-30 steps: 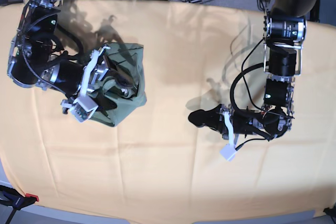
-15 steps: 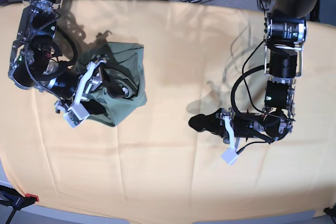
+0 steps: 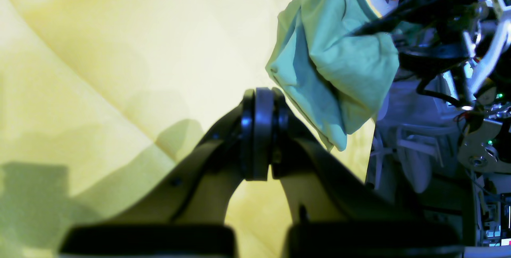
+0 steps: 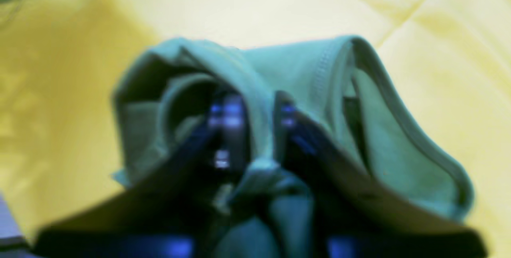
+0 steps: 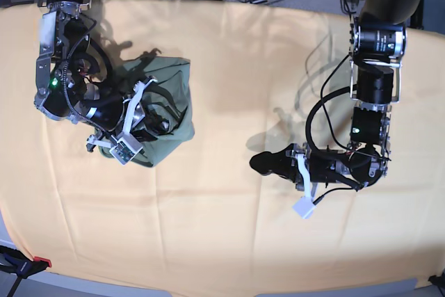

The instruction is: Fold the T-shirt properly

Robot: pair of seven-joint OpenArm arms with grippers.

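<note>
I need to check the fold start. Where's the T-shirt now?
In the base view the T-shirt lies bunched on the yellow cloth at the left, under the right gripper.

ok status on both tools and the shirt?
Right tool closing on bunched shirt. Left tool shut, empty, over bare cloth, apart from shirt. Shirt crumpled, not folded. Nothing in the way.

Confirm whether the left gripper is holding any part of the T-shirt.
No: the left gripper is shut on nothing over the yellow cloth, apart from the bunched T-shirt.
</note>
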